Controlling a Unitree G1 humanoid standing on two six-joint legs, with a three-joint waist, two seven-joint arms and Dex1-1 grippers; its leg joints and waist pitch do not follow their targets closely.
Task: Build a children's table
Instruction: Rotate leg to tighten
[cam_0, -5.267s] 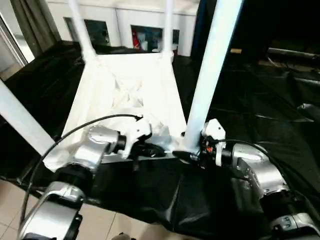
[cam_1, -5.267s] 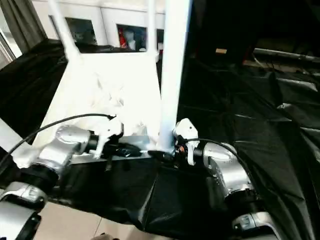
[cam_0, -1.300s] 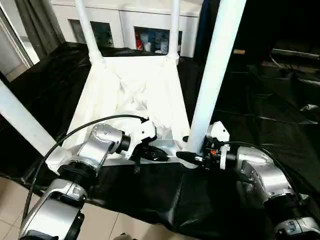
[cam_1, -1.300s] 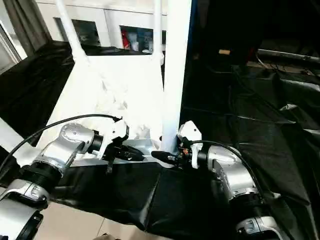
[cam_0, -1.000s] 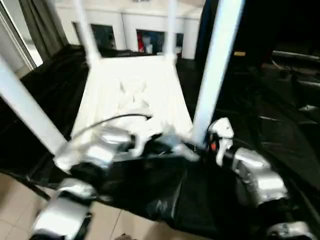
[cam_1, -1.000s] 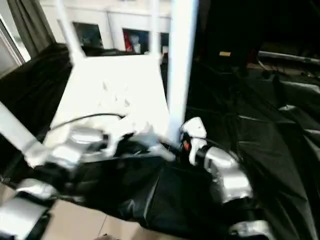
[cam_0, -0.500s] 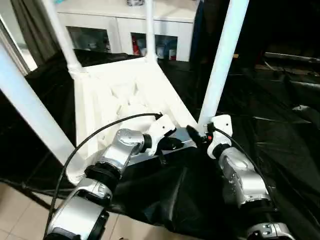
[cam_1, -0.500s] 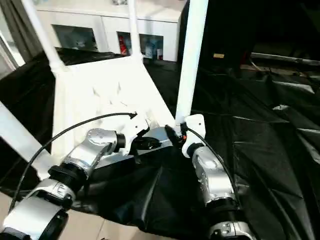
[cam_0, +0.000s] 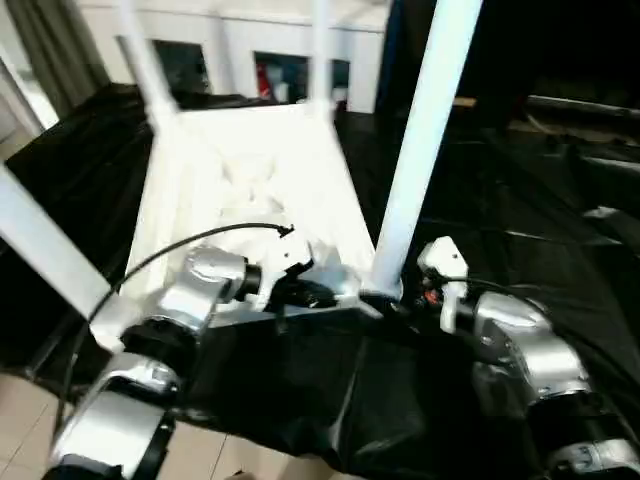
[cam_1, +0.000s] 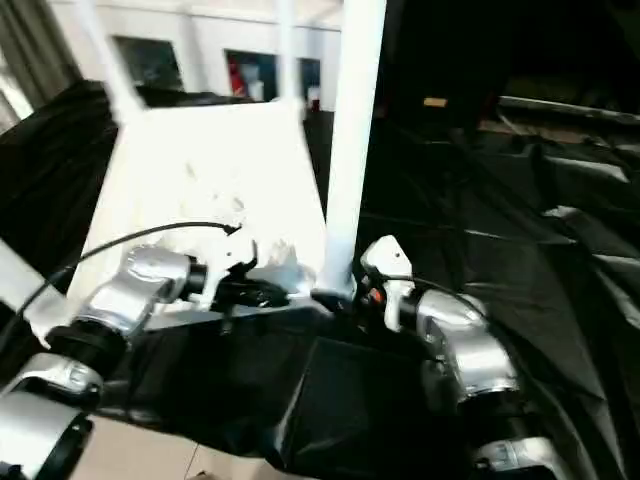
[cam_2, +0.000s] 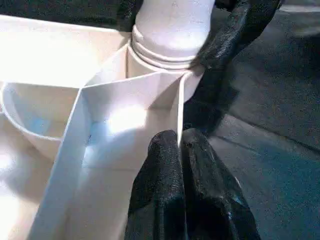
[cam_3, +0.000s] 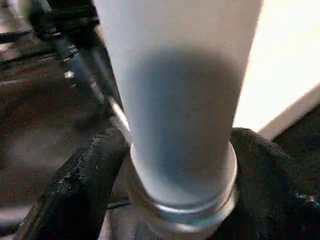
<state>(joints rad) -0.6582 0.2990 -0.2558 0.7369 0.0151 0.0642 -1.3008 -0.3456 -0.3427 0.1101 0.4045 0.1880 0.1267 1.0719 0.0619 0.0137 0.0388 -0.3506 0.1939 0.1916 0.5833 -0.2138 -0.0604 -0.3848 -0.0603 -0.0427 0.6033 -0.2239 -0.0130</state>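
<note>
Four white legs (cam_0: 420, 140) rise from the upside-down children's table (cam_0: 250, 190), which lies on a black sheet (cam_0: 520, 230) covering the tabletop. At its near right corner, the right claw (cam_3: 175, 165) grasps the base of one leg at the socket. The left claw (cam_2: 180, 150), clenched, touches the ribbed underside beside that corner.
</note>
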